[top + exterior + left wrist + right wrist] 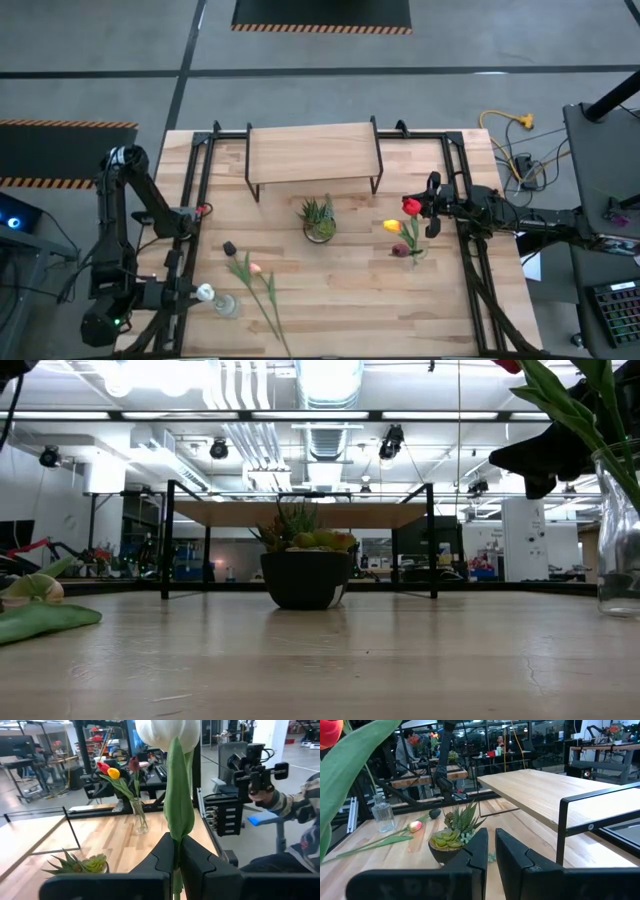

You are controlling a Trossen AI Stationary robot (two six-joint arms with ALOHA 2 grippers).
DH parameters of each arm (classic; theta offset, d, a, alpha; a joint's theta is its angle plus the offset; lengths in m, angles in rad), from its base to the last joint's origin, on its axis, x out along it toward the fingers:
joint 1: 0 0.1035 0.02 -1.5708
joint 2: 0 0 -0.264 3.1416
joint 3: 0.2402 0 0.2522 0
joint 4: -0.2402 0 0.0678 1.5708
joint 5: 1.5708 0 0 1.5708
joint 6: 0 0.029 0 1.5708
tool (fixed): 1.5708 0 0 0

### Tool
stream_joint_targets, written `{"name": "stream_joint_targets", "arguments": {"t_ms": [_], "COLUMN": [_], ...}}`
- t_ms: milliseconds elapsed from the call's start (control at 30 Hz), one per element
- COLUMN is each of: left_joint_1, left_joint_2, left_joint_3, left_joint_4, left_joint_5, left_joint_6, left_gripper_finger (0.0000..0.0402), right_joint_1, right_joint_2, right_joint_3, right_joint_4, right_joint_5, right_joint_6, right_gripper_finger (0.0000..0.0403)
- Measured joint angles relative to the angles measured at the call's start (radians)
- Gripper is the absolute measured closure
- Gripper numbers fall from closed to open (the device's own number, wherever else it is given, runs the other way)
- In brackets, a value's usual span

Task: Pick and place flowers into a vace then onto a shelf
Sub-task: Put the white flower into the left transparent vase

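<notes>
Two grippers noted: my left gripper (pixel 176 865) pinches the white tulip's green stem (pixel 179 815) at the table's near-left; right gripper (pixel 490 851) nearly closed, empty, beside the clear vase (pixel 140 817) holding three tulips.

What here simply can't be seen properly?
Low view: the vase is cut by the right edge, its flower heads mostly out of frame.
Left wrist view: the white tulip runs past the top edge.
Right wrist view: the red tulip is clipped at the corner.
</notes>
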Motion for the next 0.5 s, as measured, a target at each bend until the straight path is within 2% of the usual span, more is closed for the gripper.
{"name": "stream_joint_targets", "arguments": {"t_ms": [267,500], "left_joint_1": [-0.022,-0.022], "left_joint_2": [-0.003,-0.003], "left_joint_3": [-0.005,-0.078], "left_joint_4": [0.001,0.0], "left_joint_5": [0.001,-0.005], "left_joint_6": [-0.022,-0.079], "left_gripper_finger": [0.0401,0.0401], "right_joint_1": [0.0,0.0], "right_joint_2": [0.0,0.0], "right_joint_3": [0.0,0.0], "right_joint_4": [0.001,0.001], "right_joint_5": [0.0,0.0], "right_joint_6": [0.0,0.0], "right_gripper_finger": [0.0374,0.0374]}}
